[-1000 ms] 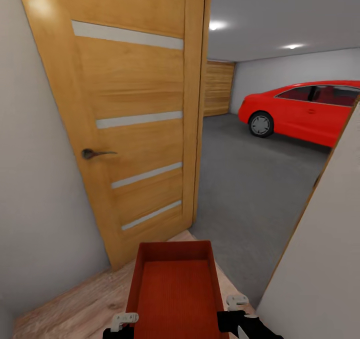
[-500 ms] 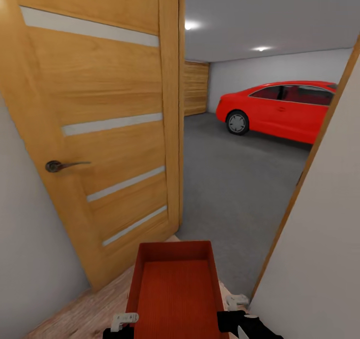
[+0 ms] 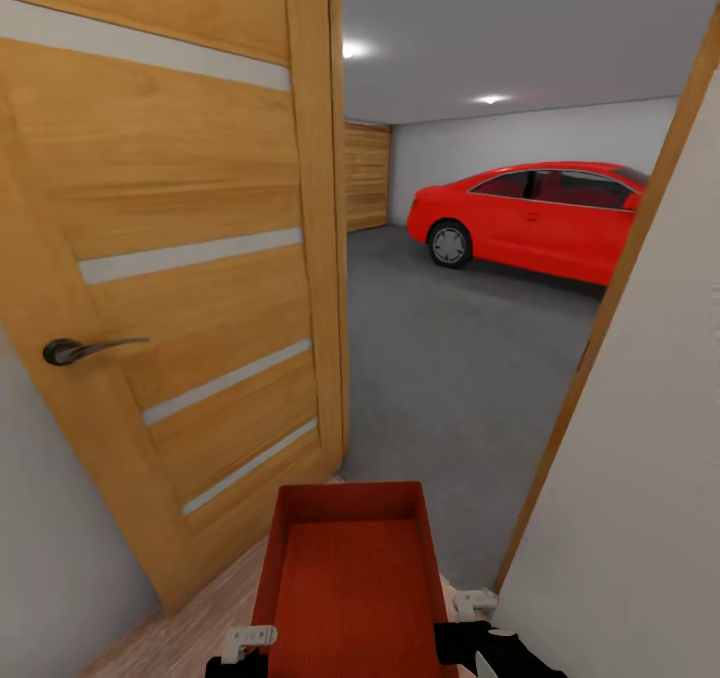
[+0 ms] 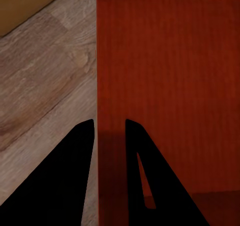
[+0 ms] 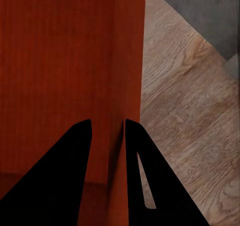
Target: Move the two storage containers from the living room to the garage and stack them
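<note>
An orange-red storage container point(image 3: 350, 578) hangs low in front of me in the head view, open top up, over light wood planks. My left gripper point(image 3: 247, 643) is shut on its left wall and my right gripper point(image 3: 472, 608) on its right wall. In the left wrist view the two black fingers of the left gripper point(image 4: 109, 131) straddle the thin wall of the container point(image 4: 175, 76). In the right wrist view the right gripper point(image 5: 108, 131) does the same on the container point(image 5: 55, 61). Ahead, through the doorway, lies the garage with its dark grey floor point(image 3: 450, 378).
An open wooden door point(image 3: 200, 258) with a dark handle point(image 3: 80, 350) stands close on my left. A pale wall with a wooden door frame point(image 3: 600, 358) is close on my right. A red car point(image 3: 530, 218) is parked at the garage's far right, with a wood-panelled wall point(image 3: 367, 178) to its left.
The camera has turned to the right, so the door and the car sit further left in the picture. The container stays in both grippers as before.
</note>
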Motion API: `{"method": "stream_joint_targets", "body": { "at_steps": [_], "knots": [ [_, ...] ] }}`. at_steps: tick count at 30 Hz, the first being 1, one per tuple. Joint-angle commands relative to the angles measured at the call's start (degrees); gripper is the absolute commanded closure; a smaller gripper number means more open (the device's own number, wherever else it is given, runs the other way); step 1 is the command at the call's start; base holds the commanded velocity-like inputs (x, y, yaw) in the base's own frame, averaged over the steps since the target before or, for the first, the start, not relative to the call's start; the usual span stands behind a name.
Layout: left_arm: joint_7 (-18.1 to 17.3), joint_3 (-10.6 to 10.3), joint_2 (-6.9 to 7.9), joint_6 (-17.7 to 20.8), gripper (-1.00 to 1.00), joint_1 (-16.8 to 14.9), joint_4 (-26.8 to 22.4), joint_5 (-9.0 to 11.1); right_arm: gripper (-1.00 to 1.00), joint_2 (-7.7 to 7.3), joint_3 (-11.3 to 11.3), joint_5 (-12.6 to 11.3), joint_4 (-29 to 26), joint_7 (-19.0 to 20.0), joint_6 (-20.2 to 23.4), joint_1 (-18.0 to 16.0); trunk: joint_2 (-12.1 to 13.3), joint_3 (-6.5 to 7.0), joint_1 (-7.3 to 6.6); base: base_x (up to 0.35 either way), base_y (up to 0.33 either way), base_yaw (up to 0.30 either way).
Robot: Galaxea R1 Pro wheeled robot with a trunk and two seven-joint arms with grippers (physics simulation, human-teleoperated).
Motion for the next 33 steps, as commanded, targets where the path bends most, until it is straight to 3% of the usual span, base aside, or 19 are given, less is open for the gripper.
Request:
{"method": "stream_joint_targets", "body": {
  "at_steps": [1,24,33],
  "knots": [
    [0.17,-0.37,0.92,-3.07,1.0,-0.05,-0.09,0.54,1.0,-0.06,0.87,-0.17,0.13,-0.01,0.34,-0.01,-0.03,-0.06,0.01,0.089,0.111,-0.265],
    [0.17,-0.37,0.92,-3.07,1.0,-0.05,-0.09,0.54,1.0,-0.06,0.87,-0.17,0.09,-0.01,0.34,-0.01,-0.03,-0.06,0.01,0.032,0.115,-0.282],
    [0.17,-0.37,0.92,-3.07,1.0,-0.05,-0.09,0.54,1.0,-0.06,0.87,-0.17,0.1,-0.01,0.34,-0.01,-0.03,-0.06,0.01,0.032,0.116,-0.063]
  ]
}}
